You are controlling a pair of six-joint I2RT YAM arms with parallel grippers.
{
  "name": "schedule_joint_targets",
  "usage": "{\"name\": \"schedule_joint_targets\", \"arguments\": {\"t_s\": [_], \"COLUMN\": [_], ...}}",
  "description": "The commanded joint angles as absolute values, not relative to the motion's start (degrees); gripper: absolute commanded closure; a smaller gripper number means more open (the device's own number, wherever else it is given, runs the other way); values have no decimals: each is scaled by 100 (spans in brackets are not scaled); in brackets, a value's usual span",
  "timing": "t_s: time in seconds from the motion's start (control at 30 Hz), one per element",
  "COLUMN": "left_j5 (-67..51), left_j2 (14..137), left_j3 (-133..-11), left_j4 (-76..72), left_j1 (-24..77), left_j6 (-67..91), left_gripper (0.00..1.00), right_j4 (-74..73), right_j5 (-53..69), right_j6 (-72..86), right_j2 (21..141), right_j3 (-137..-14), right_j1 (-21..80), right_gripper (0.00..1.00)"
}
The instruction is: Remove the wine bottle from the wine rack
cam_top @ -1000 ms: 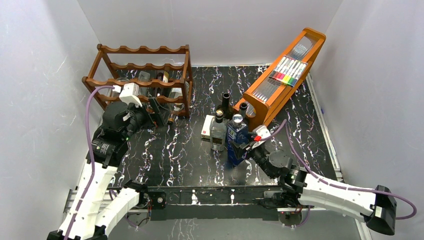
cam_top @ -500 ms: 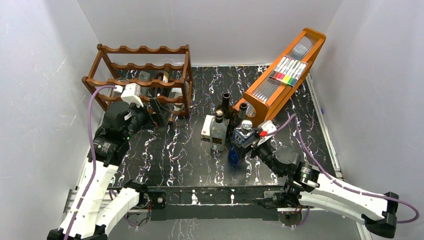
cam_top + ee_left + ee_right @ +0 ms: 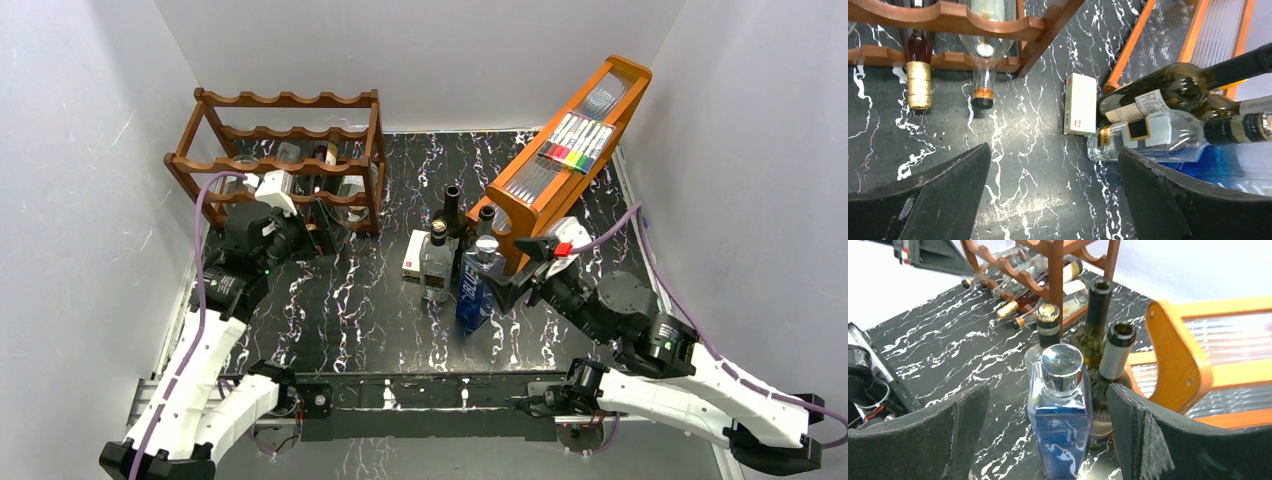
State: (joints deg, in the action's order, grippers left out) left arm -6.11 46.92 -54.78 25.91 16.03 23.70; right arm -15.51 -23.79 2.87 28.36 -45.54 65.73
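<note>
Reddish wood rack [image 3: 290, 100] stands at 10 o'clock, wine bottle [image 3: 919, 85] in its low tier, neck past the rail. The left gripper [image 3: 1054, 150] is wide open, empty; the right gripper [image 3: 1048, 390] is wide open in front of a blue bottle [image 3: 1063, 435], not touching.

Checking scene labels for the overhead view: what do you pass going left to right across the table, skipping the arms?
In order: wine rack → white box → clear bottle → blue bottle → orange stand. The two dark bottles overlap these, so they are left out.
</note>
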Motion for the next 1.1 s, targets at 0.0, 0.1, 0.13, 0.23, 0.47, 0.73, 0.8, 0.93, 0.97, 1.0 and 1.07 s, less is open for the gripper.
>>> {"name": "schedule_joint_targets", "arguments": {"t_s": [0.0,0.1,0.13,0.23,0.47,0.73,0.8,0.93,0.97,1.0,1.07], "left_j5": [-597,-369,-286,-144,-1250,-2349,-2147,-1864,-1747,-1609,-1505], "left_j2": [4813,4999,5049,5174,5369,5847,5853,6020,6073,6130,6349], "left_j3": [-5341,-5322,-5318,-5222,-4688,-3952,-3742,-3172,-2982,-2813,-2553], "left_j4": [2530,2695,2744,2749,2260,1044,648,-572,-937,-1301,-2002], "left_j1": [1628,1629,1624,1556,-124,-1966,-2096,-2194,-2197,-2208,-2235], "left_j6": [2443,2456,2459,2496,2571,3574,3789,4212,4331,4468,4666], "left_gripper": [2,2,2,2,2,2,2,2,2,3,7], "right_j4": [-1764,-1896,-1873,-1545,-1633,-2294,-2331,-2425,-2424,-2416,-2451], "right_j5": [-2495,-2957,-3160,-3435,-3444,-2852,-2671,-2523,-2482,-2444,-2348], "right_j6": [-173,-318,-343,-648,-779,-778,-852,-893,-908,-913,-902], "right_j2": [3271,3837,4083,4529,5517,6540,6661,6762,6746,6737,6749], "right_j3": [-5469,-6142,-6387,-6780,-7835,-8963,-9058,-9153,-9131,-9112,-9137], "right_j1": [6568,6571,6566,6567,6568,6552,6546,6503,6485,6466,6410], "right_gripper": [2,2,2,2,2,2,2,2,2,2,2]}}
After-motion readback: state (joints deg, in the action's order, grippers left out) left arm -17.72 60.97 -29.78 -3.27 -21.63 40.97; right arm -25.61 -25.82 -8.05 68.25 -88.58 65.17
